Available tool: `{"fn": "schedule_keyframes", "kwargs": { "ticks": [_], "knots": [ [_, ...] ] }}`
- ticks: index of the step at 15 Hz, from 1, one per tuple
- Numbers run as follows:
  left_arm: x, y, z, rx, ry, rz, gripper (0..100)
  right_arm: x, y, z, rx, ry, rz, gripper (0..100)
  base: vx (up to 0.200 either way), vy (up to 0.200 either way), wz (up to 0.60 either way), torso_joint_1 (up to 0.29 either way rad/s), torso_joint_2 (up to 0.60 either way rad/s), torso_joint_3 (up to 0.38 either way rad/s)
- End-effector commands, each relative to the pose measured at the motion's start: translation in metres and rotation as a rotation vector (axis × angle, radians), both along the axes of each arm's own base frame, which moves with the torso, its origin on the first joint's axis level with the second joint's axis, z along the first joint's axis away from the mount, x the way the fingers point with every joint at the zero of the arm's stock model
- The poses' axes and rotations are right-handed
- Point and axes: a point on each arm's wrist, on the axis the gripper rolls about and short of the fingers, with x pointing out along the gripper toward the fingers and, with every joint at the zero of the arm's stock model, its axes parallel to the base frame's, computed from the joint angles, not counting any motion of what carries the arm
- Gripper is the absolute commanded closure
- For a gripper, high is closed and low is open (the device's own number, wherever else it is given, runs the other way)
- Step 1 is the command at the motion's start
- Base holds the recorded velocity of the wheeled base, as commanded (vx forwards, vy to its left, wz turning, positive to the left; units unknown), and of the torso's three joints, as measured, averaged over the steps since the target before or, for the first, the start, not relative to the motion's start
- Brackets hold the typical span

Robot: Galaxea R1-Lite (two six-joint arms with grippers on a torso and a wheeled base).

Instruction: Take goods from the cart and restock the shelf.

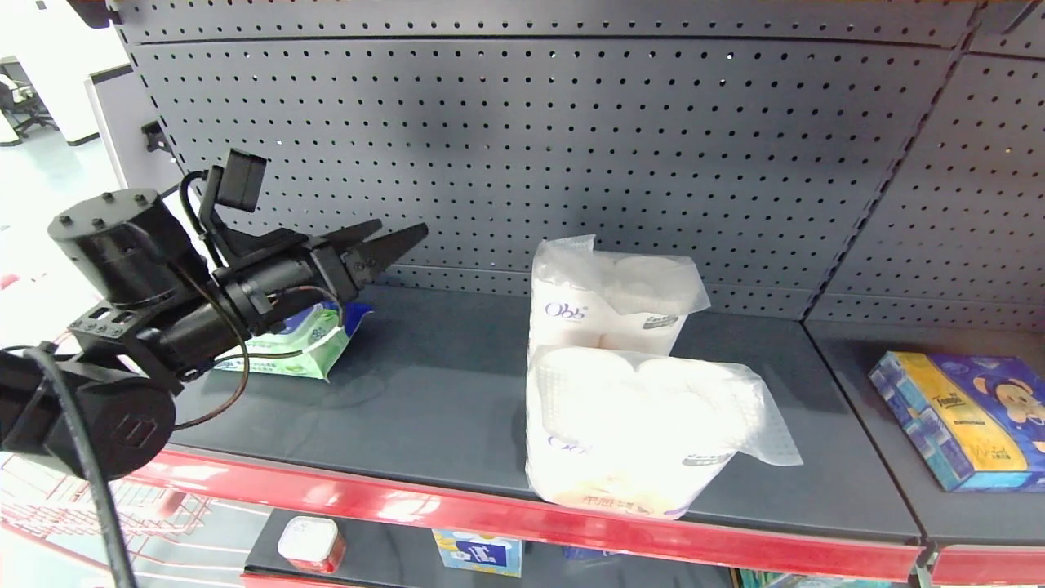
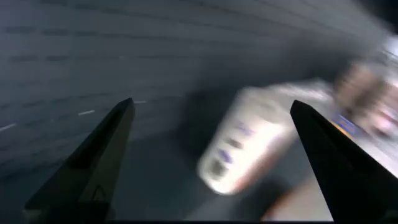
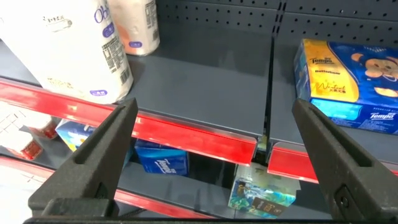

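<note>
Grey shelf [image 1: 441, 392]: two roll packs [image 1: 608, 298] [image 1: 645, 425], green pack [image 1: 302, 343] (wipes, perhaps); left pincer [image 1: 402, 230] and right pincer [image 3: 214, 106] wide, empty.

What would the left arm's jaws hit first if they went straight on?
Probably the rear toilet paper pack; the left gripper points toward it over the shelf, though depth is unclear.

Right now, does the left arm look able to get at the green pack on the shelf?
Probably yes. The open left gripper hangs over the green pack at the left end of the shelf, with nothing between them. It points past the pack, so it may need to draw back.
</note>
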Motion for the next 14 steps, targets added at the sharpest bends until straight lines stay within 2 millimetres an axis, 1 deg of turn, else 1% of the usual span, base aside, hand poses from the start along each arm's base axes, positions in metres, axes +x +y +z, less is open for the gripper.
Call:
{"fn": "schedule_keyframes", "kwargs": {
  "ticks": [1, 2, 3, 4, 5, 6, 7, 8, 9, 10, 11, 12, 13, 14],
  "knots": [
    [-0.032, 0.002, 0.023, -0.018, 0.005, 0.106, 0, 0.000, 0.000, 0.000, 0.001, 0.002, -0.003, 0, 0.000, 0.000, 0.00, 0.000, 0.00, 0.000],
    [-0.046, 0.008, 0.032, -0.005, 0.022, 0.128, 0, 0.001, 0.000, -0.001, 0.003, 0.007, -0.006, 0, 0.000, 0.000, 0.00, 0.000, 0.00, 0.000],
    [-0.049, 0.009, 0.033, 0.002, 0.026, 0.133, 0, 0.001, -0.001, -0.001, 0.005, 0.010, -0.007, 0, 0.000, 0.000, 0.00, 0.000, 0.00, 0.000],
    [-0.072, 0.023, 0.041, 0.070, 0.092, 0.223, 0, 0.002, -0.001, -0.003, 0.010, 0.021, -0.018, 0, 0.000, 0.000, 0.00, 0.000, 0.00, 0.000],
    [-0.086, 0.028, 0.043, 0.112, 0.134, 0.261, 0, 0.002, -0.001, -0.005, 0.012, 0.025, -0.021, 0, 0.000, 0.000, 0.00, 0.000, 0.00, 0.000],
    [-0.109, 0.034, 0.044, 0.183, 0.203, 0.313, 0, 0.003, -0.002, -0.008, 0.018, 0.038, -0.023, 0, 0.000, 0.000, 0.00, 0.000, 0.00, 0.000],
    [-0.141, 0.042, 0.044, 0.260, 0.280, 0.369, 0, 0.004, -0.002, -0.010, 0.023, 0.047, -0.027, 0, 0.000, 0.000, 0.00, 0.000, 0.00, 0.000],
    [-0.146, 0.043, 0.044, 0.265, 0.286, 0.376, 0, 0.005, -0.002, -0.010, 0.025, 0.051, -0.026, 0, 0.000, 0.000, 0.00, 0.000, 0.00, 0.000],
    [-0.176, 0.050, 0.042, 0.285, 0.325, 0.384, 0, 0.007, -0.003, -0.008, 0.036, 0.074, -0.026, 0, 0.000, 0.000, 0.00, 0.000, 0.00, 0.000],
    [-0.193, 0.054, 0.041, 0.292, 0.339, 0.390, 0, 0.008, -0.004, -0.007, 0.042, 0.083, -0.027, 0, 0.000, 0.000, 0.00, 0.000, 0.00, 0.000],
    [-0.205, 0.056, 0.039, 0.300, 0.354, 0.403, 0, 0.010, -0.005, -0.004, 0.049, 0.096, -0.035, 0, 0.000, 0.000, 0.00, 0.000, 0.00, 0.000],
    [-0.230, 0.062, 0.034, 0.321, 0.394, 0.412, 0, 0.013, -0.008, 0.006, 0.072, 0.114, -0.095, 0, 0.000, 0.000, 0.00, 0.000, 0.00, 0.000],
    [-0.244, 0.065, 0.028, 0.336, 0.427, 0.410, 0, 0.016, -0.011, 0.010, 0.102, 0.142, -0.170, 0, 0.000, 0.000, 0.00, 0.000, 0.00, 0.000],
    [-0.250, 0.066, 0.025, 0.339, 0.432, 0.409, 0, 0.019, -0.014, 0.010, 0.124, 0.167, -0.224, 0, 0.000, 0.000, 0.00, 0.000, 0.00, 0.000]
  ]
}}
